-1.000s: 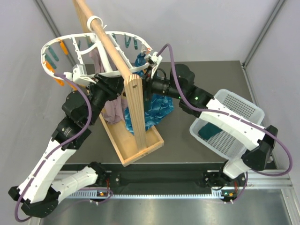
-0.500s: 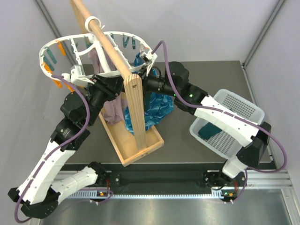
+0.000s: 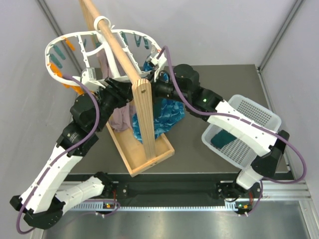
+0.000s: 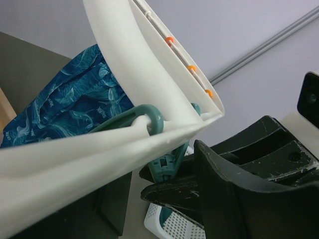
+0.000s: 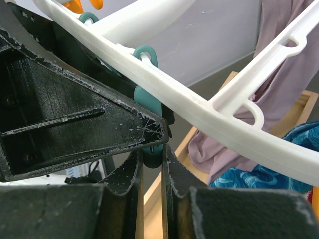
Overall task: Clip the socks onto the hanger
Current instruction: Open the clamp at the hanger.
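Note:
The white oval hanger [image 3: 124, 34] hangs by its hook on a wooden pole [image 3: 117, 47]; its rim also crosses the left wrist view [image 4: 124, 64] and the right wrist view [image 5: 199, 104]. Both grippers meet under its near rim, behind the wooden post. My right gripper [image 5: 152, 157] [image 3: 153, 85] is shut on the lower end of a teal peg [image 5: 148, 107]. My left gripper [image 4: 159, 181] [image 3: 127, 89] is closing on the same peg [image 4: 169, 157] higher up, its finger touching just above my right fingertips. A dark teal sock [image 3: 223, 140] lies in the basket. Neither gripper holds a sock.
A white perforated basket [image 3: 254, 114] stands at the right. A wooden stand with an upright post [image 3: 142, 114] and a base tray [image 3: 144, 159] carries the pole. A bright blue mottled cloth [image 3: 169, 112] and a mauve cloth [image 3: 119, 117] hang beneath the hanger.
The hanger ring has shifted slightly. My left wrist has sunk slightly, and my right arm has moved a little.

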Controlling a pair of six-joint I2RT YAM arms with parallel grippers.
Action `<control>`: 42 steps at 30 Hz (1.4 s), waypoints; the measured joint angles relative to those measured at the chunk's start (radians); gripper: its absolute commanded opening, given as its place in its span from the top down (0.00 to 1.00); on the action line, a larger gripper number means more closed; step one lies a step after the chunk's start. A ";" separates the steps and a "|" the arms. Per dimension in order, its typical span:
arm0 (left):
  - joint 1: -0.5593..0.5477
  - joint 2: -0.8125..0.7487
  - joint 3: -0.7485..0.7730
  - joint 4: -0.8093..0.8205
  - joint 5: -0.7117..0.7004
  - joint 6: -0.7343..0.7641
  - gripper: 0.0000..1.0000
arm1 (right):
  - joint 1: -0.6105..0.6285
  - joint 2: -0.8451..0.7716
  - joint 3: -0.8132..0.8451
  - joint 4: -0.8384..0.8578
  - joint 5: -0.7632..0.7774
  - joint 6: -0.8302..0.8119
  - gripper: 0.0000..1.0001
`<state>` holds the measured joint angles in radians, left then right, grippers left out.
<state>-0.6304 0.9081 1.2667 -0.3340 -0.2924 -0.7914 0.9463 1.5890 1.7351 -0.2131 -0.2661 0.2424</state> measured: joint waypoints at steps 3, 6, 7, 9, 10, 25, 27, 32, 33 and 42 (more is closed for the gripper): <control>0.000 0.000 0.001 -0.005 -0.001 0.000 0.52 | 0.003 0.000 0.000 -0.007 0.010 -0.017 1.00; 0.000 0.000 0.001 -0.014 -0.005 0.003 0.72 | 0.007 0.000 0.000 -0.012 0.019 -0.031 1.00; -0.001 0.000 0.002 -0.012 -0.001 0.005 0.80 | 0.009 0.000 0.002 -0.012 0.026 -0.037 1.00; -0.006 -0.001 0.006 0.002 0.001 0.031 1.00 | 0.011 0.000 0.007 0.001 0.034 -0.050 1.00; -0.006 -0.002 0.011 0.014 0.006 0.032 1.00 | 0.012 0.000 0.016 0.003 0.034 -0.053 0.99; -0.006 -0.018 0.018 0.009 0.004 0.029 1.00 | 0.020 -0.062 -0.060 -0.003 0.094 -0.049 0.40; -0.006 -0.020 0.018 0.008 0.004 0.026 1.00 | 0.019 -0.062 -0.058 0.006 0.079 -0.048 0.39; -0.006 -0.027 0.018 0.006 0.006 0.014 1.00 | 0.020 -0.051 -0.036 0.011 0.043 -0.036 0.39; -0.006 -0.029 0.016 0.006 0.007 0.011 1.00 | 0.019 -0.044 -0.021 0.013 0.038 -0.032 0.39; -0.004 -0.042 0.015 0.011 0.012 -0.007 1.00 | 0.019 0.010 0.061 0.015 0.003 -0.014 0.56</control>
<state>-0.6346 0.8665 1.2816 -0.3233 -0.2802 -0.7986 0.9657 1.5986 1.7966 -0.1978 -0.2634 0.2283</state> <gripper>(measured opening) 0.372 0.499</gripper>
